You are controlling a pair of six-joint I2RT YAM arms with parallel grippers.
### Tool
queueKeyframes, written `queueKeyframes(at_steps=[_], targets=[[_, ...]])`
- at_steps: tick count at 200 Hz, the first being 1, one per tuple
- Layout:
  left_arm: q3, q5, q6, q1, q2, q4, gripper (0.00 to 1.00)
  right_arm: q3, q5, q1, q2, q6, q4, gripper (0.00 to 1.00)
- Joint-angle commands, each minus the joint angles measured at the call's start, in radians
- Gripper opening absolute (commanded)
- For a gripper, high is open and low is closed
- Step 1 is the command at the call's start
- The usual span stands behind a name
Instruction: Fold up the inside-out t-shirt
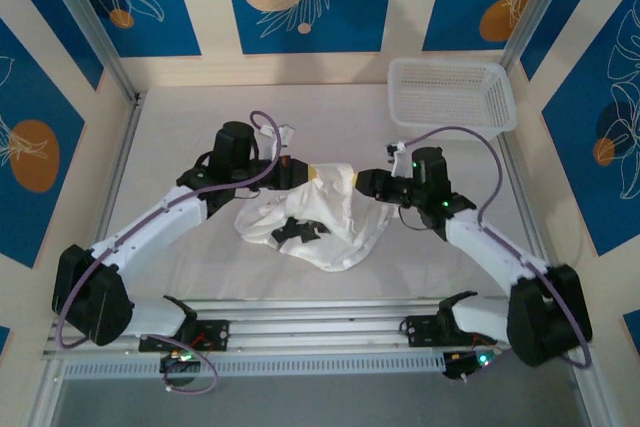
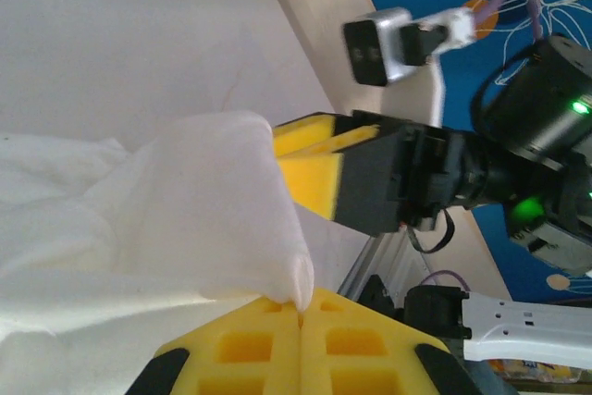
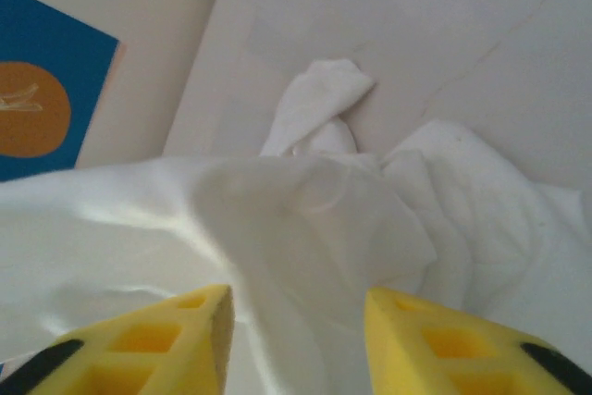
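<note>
The inside-out t-shirt is a crumpled white heap in the middle of the table, its top part lifted between the two arms. My left gripper holds its upper edge: in the left wrist view the yellow pads are pressed together on a pinch of white cloth. My right gripper faces it from the right, jaws apart. Its yellow fingers stand either side of a loose fold of the shirt without pressing on it. The same fingers show against the cloth in the left wrist view.
A white plastic mesh basket stands at the back right corner of the table. An aluminium rail runs along the near edge between the arm bases. Wall panels and metal posts close in the sides.
</note>
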Motion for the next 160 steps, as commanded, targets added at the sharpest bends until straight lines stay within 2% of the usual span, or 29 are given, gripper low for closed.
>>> queueKeyframes(at_steps=[1, 13, 30, 62, 81, 121, 150, 160], targets=[[0.035, 0.038, 0.007, 0.01, -0.013, 0.004, 0.0, -0.067, 0.182, 0.084, -0.201, -0.079, 0.056, 0.21], [0.036, 0.041, 0.006, 0.01, -0.006, 0.008, 0.0, -0.121, 0.286, 0.187, -0.276, -0.225, 0.142, 0.12], [0.043, 0.045, 0.006, 0.008, 0.005, 0.012, 0.0, -0.142, 0.432, 0.32, -0.303, -0.433, 0.198, 0.13], [0.054, 0.046, 0.009, 0.008, 0.008, 0.006, 0.0, -0.14, 0.573, 0.418, -0.192, -0.757, 0.303, 0.23], [0.053, 0.044, 0.012, 0.008, 0.005, -0.003, 0.0, -0.113, 0.587, 0.429, -0.097, -0.889, 0.321, 0.4], [0.049, 0.04, 0.015, 0.008, -0.003, -0.01, 0.0, -0.084, 0.616, 0.425, 0.034, -0.988, 0.402, 0.53], [0.054, 0.043, 0.014, 0.008, 0.002, -0.007, 0.0, -0.053, 0.616, 0.431, 0.102, -0.97, 0.42, 0.55], [0.054, 0.04, 0.019, 0.008, 0.0, -0.009, 0.0, -0.05, 0.616, 0.432, 0.114, -0.955, 0.431, 0.53]])
